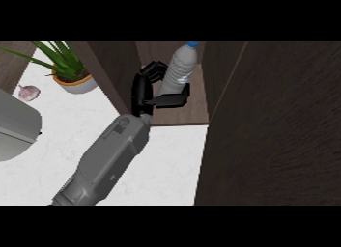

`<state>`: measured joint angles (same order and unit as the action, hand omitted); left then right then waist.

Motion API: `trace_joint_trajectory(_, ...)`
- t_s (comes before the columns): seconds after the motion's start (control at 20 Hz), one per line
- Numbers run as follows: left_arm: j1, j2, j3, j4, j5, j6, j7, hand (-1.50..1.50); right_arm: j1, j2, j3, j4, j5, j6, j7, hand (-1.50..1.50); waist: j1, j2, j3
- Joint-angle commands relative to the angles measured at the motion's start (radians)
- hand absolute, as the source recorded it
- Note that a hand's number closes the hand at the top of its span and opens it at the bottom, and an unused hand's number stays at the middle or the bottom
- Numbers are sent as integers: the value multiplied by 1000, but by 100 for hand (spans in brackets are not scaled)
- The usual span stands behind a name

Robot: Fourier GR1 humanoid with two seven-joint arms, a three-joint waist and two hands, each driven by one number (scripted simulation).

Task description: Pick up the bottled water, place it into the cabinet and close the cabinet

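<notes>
The bottled water [181, 65], clear with a blue cap, is held tilted, its top leaning to the right, at the open dark wood cabinet [123, 72]. My left hand [143, 91] reaches in from the lower left and is curled round the bottle. Its fingers [153, 68] lie on the bottle's left side, and the thumb [171, 100] crosses in front of the base and hides it. My right hand does not show.
The cabinet's door [280, 125] stands open and fills the right side. A potted plant [69, 75] and a small pinkish bulb [29, 92] sit on the white counter [165, 164] at the left, next to a large grey object [9, 125].
</notes>
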<state>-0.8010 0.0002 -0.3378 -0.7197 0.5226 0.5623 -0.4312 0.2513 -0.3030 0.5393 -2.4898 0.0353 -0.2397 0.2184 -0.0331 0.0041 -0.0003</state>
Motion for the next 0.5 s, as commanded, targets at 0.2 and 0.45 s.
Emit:
trace_joint_trajectory(0.2, -115, 0, 2, 216, 69, 66, -84, 150, 82, -36, -52, -125, -59, 40, -6, -150, -21, 3, 0)
trace_joint_trajectory(0.45, -182, 0, 30, 372, 33, 88, -147, 150, 73, -11, -35, -62, -46, 47, -48, -150, -19, 7, 0)
